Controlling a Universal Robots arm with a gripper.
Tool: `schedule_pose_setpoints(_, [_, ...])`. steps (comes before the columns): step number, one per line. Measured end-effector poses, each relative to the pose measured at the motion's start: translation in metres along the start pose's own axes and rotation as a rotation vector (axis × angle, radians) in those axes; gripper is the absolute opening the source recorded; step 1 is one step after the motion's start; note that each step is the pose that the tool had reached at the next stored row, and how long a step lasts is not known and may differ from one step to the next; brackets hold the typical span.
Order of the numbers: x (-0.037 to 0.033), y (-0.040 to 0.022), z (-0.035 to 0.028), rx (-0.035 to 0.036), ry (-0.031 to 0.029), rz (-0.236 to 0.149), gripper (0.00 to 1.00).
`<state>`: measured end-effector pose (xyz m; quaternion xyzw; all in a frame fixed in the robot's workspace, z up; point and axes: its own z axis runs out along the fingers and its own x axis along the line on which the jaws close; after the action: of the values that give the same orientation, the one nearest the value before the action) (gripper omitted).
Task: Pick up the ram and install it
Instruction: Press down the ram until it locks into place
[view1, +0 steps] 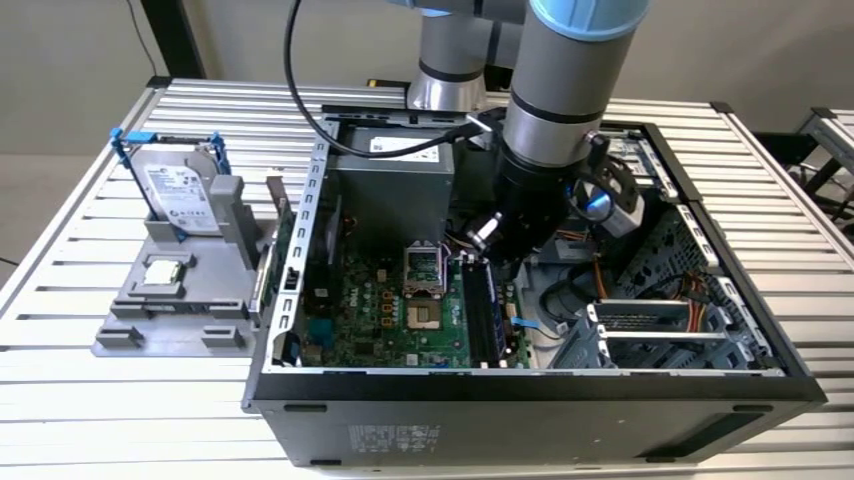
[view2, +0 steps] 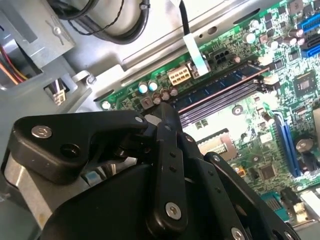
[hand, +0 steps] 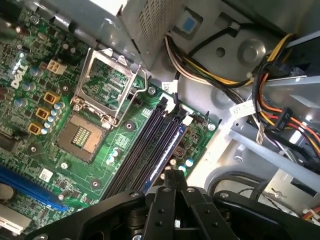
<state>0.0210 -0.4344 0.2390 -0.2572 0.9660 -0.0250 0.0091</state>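
Observation:
The ram (view1: 485, 312) is a thin dark stick standing in the memory slot nearest the drive cage of the open computer case (view1: 534, 385). In both wrist views the ram (hand: 169, 149) (view2: 220, 84) shows a bluish speckled top edge beside the empty black slots (hand: 140, 150). My gripper (view1: 489, 258) is inside the case over the far end of the slots. Its black fingers (hand: 170, 174) (view2: 159, 116) are shut together, tips right at the ram's top edge. I cannot tell whether they touch it.
An open processor socket (hand: 107, 87) lies beside the slots. Bundled cables (hand: 280, 110) and the drive cage (view1: 667, 320) crowd the exterior view's right. The power supply (view1: 387, 180) stands behind. Outside the case, a hard drive (view1: 180, 190) stands in a grey fixture (view1: 174, 310).

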Motion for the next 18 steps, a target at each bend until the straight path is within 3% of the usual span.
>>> schedule_pose_setpoints(4, [0.0,0.0,-0.0001,-0.0002,-0.002,-0.039,0.0])
schedule_pose_setpoints(18, [0.0001,-0.0001,-0.0001,-0.0006,-0.0065,-0.123,0.0])
